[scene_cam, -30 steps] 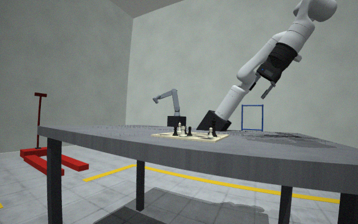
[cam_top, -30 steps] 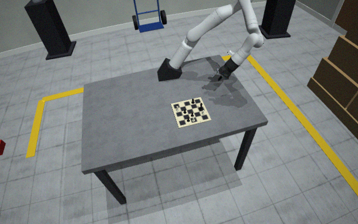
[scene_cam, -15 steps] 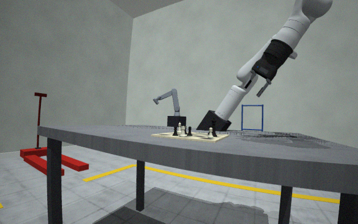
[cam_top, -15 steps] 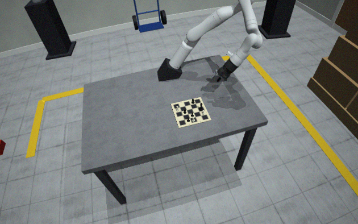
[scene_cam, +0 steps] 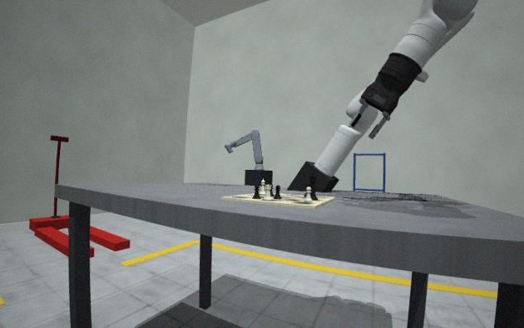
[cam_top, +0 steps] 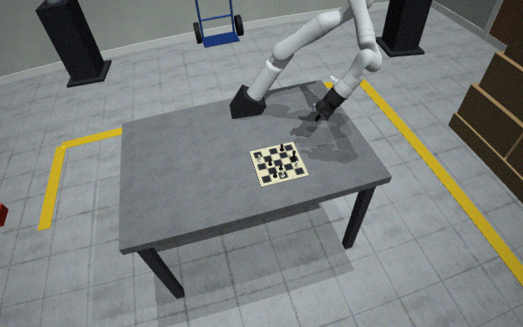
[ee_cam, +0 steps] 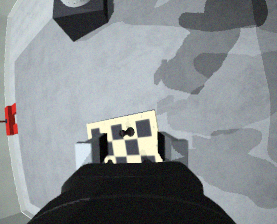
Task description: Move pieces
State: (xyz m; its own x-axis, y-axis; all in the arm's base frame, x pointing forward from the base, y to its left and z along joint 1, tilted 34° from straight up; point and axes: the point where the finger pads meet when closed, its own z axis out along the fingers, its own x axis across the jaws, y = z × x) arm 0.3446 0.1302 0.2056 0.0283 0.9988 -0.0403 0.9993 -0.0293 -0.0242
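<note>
A small chessboard (cam_top: 278, 163) lies on the grey table, right of the middle, with several black and white pieces standing upright on it. It also shows in the exterior view (scene_cam: 278, 200) and partly in the wrist view (ee_cam: 125, 139), between my fingers' outlines. The square letters are too small to read. My gripper (cam_top: 316, 116) hangs high in the air behind the board, toward the table's far right corner, tilted down toward the board. In the exterior view my gripper (scene_cam: 366, 125) is open and empty, well above the table.
The arm's black base (cam_top: 246, 106) stands on the table's far edge behind the board. Cardboard boxes (cam_top: 515, 95) are stacked at the right, black pillars (cam_top: 72, 41) and a blue hand truck (cam_top: 217, 22) behind. A second grey arm (scene_cam: 249, 154) stands beyond the table.
</note>
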